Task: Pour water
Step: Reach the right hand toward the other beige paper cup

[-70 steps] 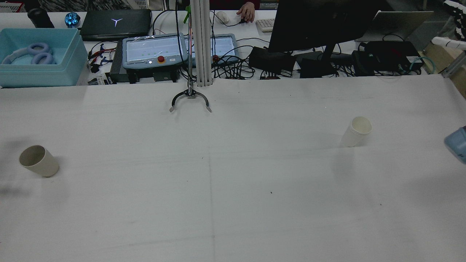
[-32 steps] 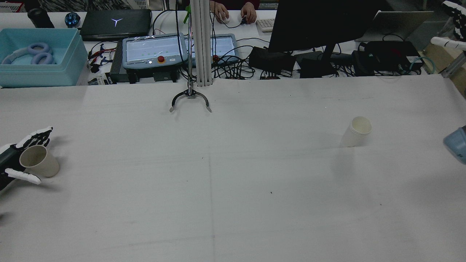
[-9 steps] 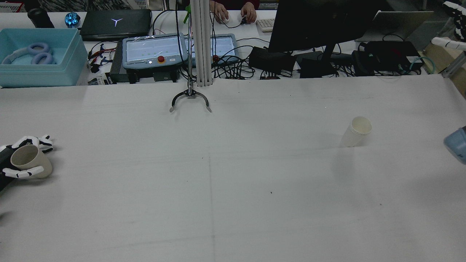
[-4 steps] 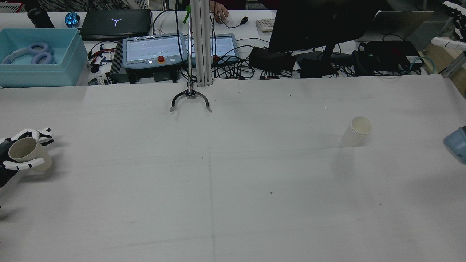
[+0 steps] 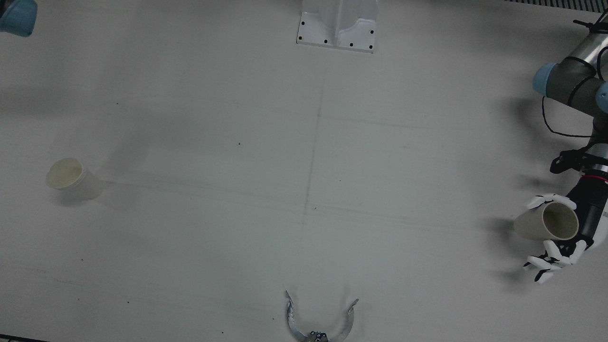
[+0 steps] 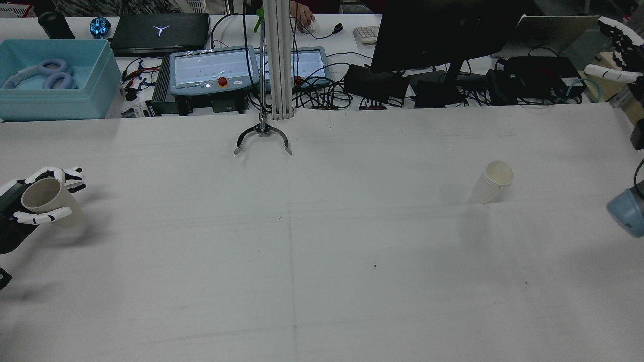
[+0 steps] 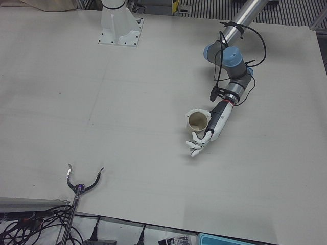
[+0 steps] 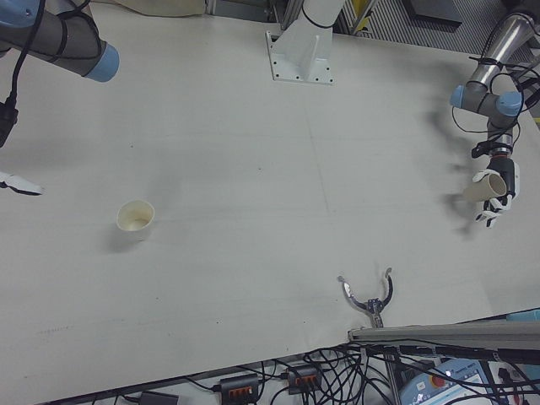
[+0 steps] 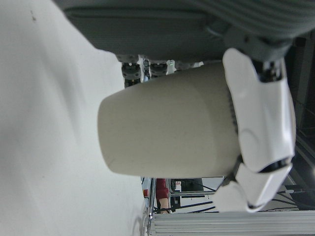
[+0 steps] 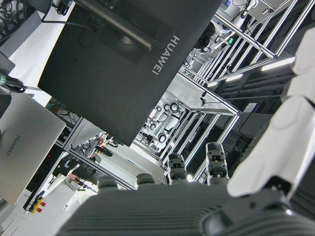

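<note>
Fingers (image 9: 258, 128) clamp round the beige cup (image 6: 44, 199), the left hand (image 6: 30, 208) holding it clear of the table, likely for pouring into the white cup (image 6: 494, 181) far across; the right hand (image 6: 618, 48), spread empty, moves aloft.

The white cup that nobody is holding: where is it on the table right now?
The white cup stands alone on the table on the robot's right half, right of centre in the rear view, far from the left hand holding the beige cup.

Matt, seemingly paper cup (image 9: 167, 128); glossy white plastic fingers (image 9: 261, 123); matt table (image 5: 304, 190).
</note>
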Robot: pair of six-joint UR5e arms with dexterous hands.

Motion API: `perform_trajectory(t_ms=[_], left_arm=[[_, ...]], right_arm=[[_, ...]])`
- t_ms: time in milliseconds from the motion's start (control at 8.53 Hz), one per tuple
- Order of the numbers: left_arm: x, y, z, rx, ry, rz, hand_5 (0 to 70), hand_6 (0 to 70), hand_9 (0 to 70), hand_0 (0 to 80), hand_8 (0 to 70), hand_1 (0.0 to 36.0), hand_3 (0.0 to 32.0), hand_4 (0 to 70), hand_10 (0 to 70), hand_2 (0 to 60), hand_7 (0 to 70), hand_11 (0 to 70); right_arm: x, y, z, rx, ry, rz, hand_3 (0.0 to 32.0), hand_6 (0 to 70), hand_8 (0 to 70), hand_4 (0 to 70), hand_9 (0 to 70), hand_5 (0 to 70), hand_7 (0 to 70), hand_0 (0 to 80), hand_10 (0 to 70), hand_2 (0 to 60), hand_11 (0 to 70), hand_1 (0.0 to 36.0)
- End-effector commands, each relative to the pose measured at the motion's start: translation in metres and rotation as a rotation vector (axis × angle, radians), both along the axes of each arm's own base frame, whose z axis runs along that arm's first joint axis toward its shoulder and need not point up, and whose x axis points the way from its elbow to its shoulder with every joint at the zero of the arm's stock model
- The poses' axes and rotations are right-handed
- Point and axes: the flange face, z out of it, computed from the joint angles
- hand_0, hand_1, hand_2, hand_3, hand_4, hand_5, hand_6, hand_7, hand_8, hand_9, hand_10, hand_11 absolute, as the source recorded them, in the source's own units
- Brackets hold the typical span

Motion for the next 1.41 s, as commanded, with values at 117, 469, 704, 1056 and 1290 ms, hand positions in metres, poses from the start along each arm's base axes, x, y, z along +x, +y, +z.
perform_trajectory(t_ms=[117,469,704,1056,1290], left_arm=[[-0.008,0.003,-0.037,-0.018,0.022,0.000,70.0,14.8,13.1,52.1,5.6,22.6,0.0,18.3,12.3,35.5,41.6,19.7],[-0.007,0.004,-0.039,-0.041,0.024,0.004,70.0,14.2,12.9,52.7,5.2,23.3,0.0,17.1,12.2,35.6,40.8,19.6],[-0.010,0.004,-0.038,-0.051,0.029,0.001,70.0,14.1,12.8,52.7,5.1,23.3,0.0,17.0,12.2,35.8,40.8,19.6],[-0.010,0.005,-0.035,-0.065,0.028,0.006,70.0,14.1,13.7,52.6,5.7,23.6,0.0,16.7,13.0,36.7,40.4,20.8],[-0.010,0.005,-0.036,-0.065,0.030,0.005,70.0,14.4,13.8,52.3,5.9,23.2,0.0,16.5,13.0,36.2,40.5,20.8]], right_arm=[[-0.060,0.018,0.063,0.011,-0.182,-0.168,11.2,4.7,0.0,11.7,1.2,13.4,13.1,46.0,1.2,12.1,2.8,11.6],[-0.102,0.047,0.090,0.025,-0.172,-0.289,9.8,3.1,0.0,9.7,0.6,13.5,10.2,50.7,1.0,10.3,3.1,17.4],[-0.115,0.056,0.096,0.016,-0.137,-0.310,9.6,3.0,0.0,9.6,0.5,13.3,9.9,50.9,1.0,10.4,3.2,17.7],[-0.124,0.045,0.098,0.100,0.071,-0.293,3.0,2.6,0.0,8.4,0.1,9.9,7.9,49.7,1.2,12.5,3.4,17.1],[-0.136,0.037,0.140,0.064,0.045,-0.292,3.8,2.6,0.0,7.8,0.0,9.5,7.4,47.8,0.9,13.1,2.8,15.2]])
